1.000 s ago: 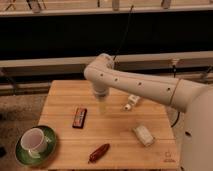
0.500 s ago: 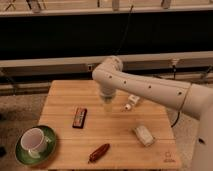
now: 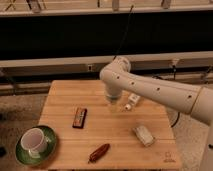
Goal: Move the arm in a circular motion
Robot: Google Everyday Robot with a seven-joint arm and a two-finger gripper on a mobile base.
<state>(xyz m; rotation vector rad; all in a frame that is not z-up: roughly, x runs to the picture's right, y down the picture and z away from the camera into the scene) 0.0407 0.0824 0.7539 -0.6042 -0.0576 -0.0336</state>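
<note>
Arm (image 3: pixel 150 89) reaches in from the right side of the room, upper segment slanting across the far right part of the table (image 3: pixel 60 102), bulbous elbow high above the far edge, forearm dropping straight down from it. The hand (image 3: pixel 115 103) hangs at the end of that drop, over the table a little right of centre and toward the far edge, well above the level of a small clear bottle (image 3: pixel 132 101) lying on its side. Cannot tell how far the hand is open; nothing seems to be in it.

Change over the last second: the elbow has drifted to the right, from above the middle of the far edge to a spot further along it, and the hand has gone with it, closing on the bottle. Nothing on the table has shifted. Reads to me as one arc of the circle being traced, sweep in progress, no way to say how much of the loop is done.

Also on the table:
- dark chocolate bar (image 3: pixel 79 117), left of centre
- white cup on a green saucer (image 3: pixel 35 145), near left corner
- reddish-brown sausage-shaped item (image 3: pixel 99 152), near edge
- pale wrapped block (image 3: pixel 143 135), toward the near right corner

No worry: if the arc carries further right at this height, the hand would pass well above the bottle.
</note>
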